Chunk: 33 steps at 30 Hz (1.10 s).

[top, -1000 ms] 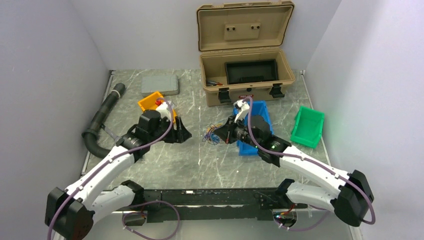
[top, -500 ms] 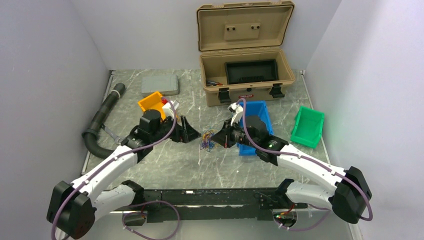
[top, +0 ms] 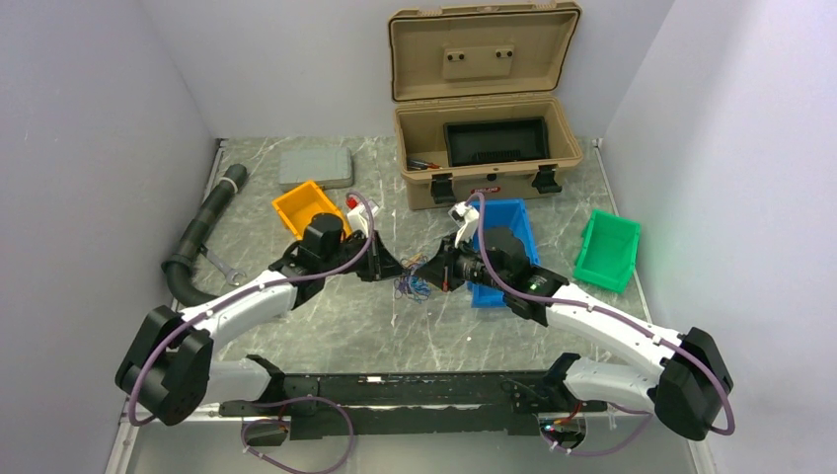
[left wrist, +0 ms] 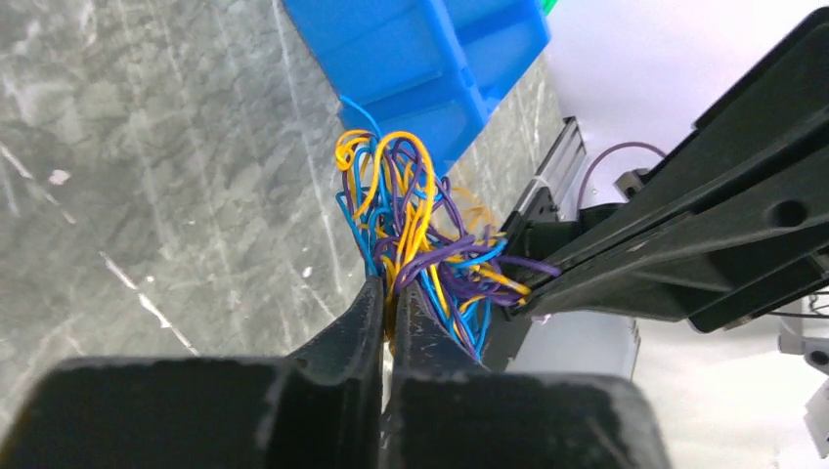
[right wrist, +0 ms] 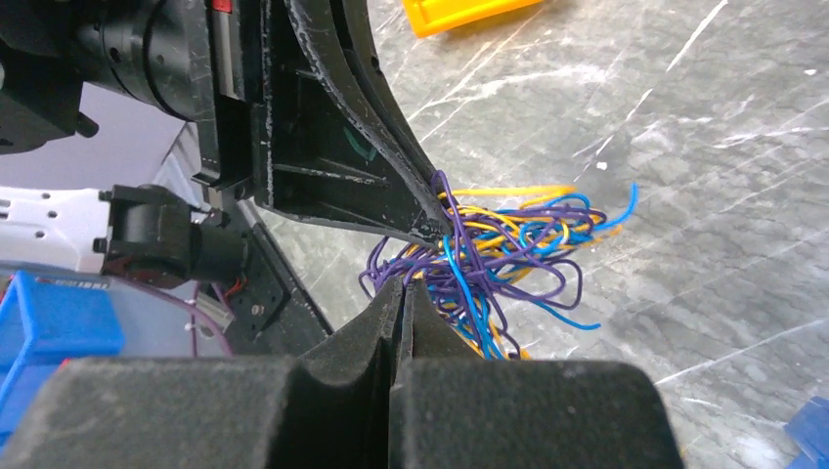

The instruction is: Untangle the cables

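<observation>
The cables (top: 409, 287) are a small tangle of hair-thin blue, orange-yellow and purple wires, hanging just above the marble table between my two grippers. My left gripper (top: 396, 270) comes in from the left. In its wrist view its jaws (left wrist: 393, 285) are shut on strands at the bundle's (left wrist: 415, 220) lower edge. My right gripper (top: 423, 273) meets it from the right, and its jaws (right wrist: 404, 285) are shut on purple strands of the same bundle (right wrist: 499, 249). The two gripper tips are almost touching.
A blue bin (top: 508, 219) lies just behind the right gripper, an orange bin (top: 299, 203) behind the left, and a green bin (top: 607, 252) at the right. An open tan case (top: 484, 148) stands at the back. Along the left side lie a grey box (top: 316, 166), a black hose (top: 202, 232) and a wrench (top: 223, 265).
My left gripper has travelled right to the bundle and closed on it, having been open. My right gripper has shifted only slightly and is moving now.
</observation>
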Tool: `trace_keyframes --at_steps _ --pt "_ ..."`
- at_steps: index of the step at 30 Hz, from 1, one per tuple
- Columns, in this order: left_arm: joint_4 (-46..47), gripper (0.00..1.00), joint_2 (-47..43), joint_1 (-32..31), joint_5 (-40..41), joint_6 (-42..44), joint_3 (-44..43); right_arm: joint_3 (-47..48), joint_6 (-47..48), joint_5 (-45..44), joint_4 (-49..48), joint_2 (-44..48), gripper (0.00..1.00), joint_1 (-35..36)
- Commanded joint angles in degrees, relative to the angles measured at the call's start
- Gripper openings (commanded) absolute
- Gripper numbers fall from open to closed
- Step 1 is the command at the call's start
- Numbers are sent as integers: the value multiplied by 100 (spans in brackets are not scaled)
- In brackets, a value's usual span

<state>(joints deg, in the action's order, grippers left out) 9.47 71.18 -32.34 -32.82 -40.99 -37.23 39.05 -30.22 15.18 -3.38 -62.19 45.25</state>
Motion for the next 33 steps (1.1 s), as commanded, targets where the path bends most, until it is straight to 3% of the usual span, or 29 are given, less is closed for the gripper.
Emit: trace_keyframes --at_steps 1,6,9,12,15,18,19,20,22,23,24,27,33 --pt "376 0 47 397 -228 -132 218 327 -99 -808 243 259 0 13" --pt "-379 0 -470 1037 29 323 391 126 -534 -2921 1394 1046 0 -78" --pt "-1173 0 -736 1132 496 615 315 -129 -815 -3610 1729 1650 0 -224" --pt "-1380 0 -1002 1168 808 674 390 -317 -987 -3977 1905 2213 0 -344" --pt "-542 0 -1208 1166 -169 793 578 -441 -493 -3279 1472 2393 0 -379" --pt "-589 0 -1411 1152 -118 745 548 -338 -295 -2714 1371 2167 0 -384" --pt "-538 0 -1465 1151 -219 799 531 -311 -131 -2373 1232 2069 9 -381" --pt "-422 0 -1482 1143 -468 861 513 -287 74 -1781 1047 1948 24 -384" --pt "-222 0 -1495 1081 -950 921 433 -216 392 -727 704 1666 67 -386" --pt "-147 0 -1526 1016 -1075 920 406 -170 445 -350 581 1517 81 -383" --pt "-83 0 -1554 931 -1153 925 375 -128 506 28 433 1390 85 -378" --pt "29 0 -1651 728 -1319 942 287 -138 599 976 -110 1075 87 -379" --pt "531 0 -1678 611 -1812 656 248 -212 574 2030 -899 742 86 -356"
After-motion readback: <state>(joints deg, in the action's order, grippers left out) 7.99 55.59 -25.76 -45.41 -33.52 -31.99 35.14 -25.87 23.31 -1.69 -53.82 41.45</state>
